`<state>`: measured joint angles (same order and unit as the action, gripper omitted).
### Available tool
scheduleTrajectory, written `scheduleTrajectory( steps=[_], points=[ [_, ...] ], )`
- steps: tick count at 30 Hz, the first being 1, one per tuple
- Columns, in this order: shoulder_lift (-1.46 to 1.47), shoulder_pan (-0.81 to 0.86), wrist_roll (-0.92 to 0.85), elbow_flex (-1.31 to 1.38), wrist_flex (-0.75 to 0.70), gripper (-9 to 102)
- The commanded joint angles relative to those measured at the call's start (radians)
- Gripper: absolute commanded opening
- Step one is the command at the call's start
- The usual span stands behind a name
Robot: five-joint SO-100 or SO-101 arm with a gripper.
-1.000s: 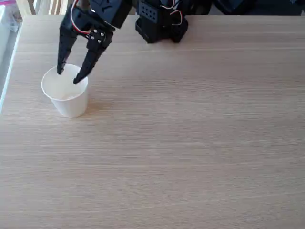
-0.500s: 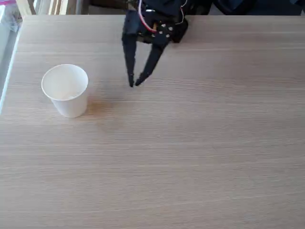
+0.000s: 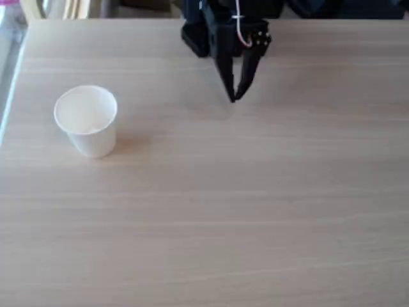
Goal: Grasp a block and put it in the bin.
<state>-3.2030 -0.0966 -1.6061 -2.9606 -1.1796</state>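
Observation:
A white paper cup (image 3: pixel 86 120) stands upright at the left of the wooden table in the fixed view. Its inside looks plain white and I cannot make out the small white block in it or anywhere on the table. My black gripper (image 3: pixel 234 97) hangs near the table's far middle, well to the right of the cup, pointing down. Its two fingertips meet at the bottom and nothing shows between them.
The arm's black base (image 3: pixel 204 32) sits at the table's far edge just behind the gripper. The wooden table (image 3: pixel 243 211) stretches wide and bare in front and to the right. A table edge runs down the left side.
The gripper stood open over the cup a second ago. It has swung right across the table's back and its fingers have come together. The cup has stayed put.

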Motion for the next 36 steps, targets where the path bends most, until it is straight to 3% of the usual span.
scheduleTrajectory(
  steps=[1, 11, 36],
  points=[
    [-0.048, -0.025, 0.032, -0.057, -0.037, 0],
    [-0.129, -0.009, 0.008, -0.146, -0.169, 0],
    [-0.129, -0.017, 0.009, -0.146, -0.167, 0]
  ],
)
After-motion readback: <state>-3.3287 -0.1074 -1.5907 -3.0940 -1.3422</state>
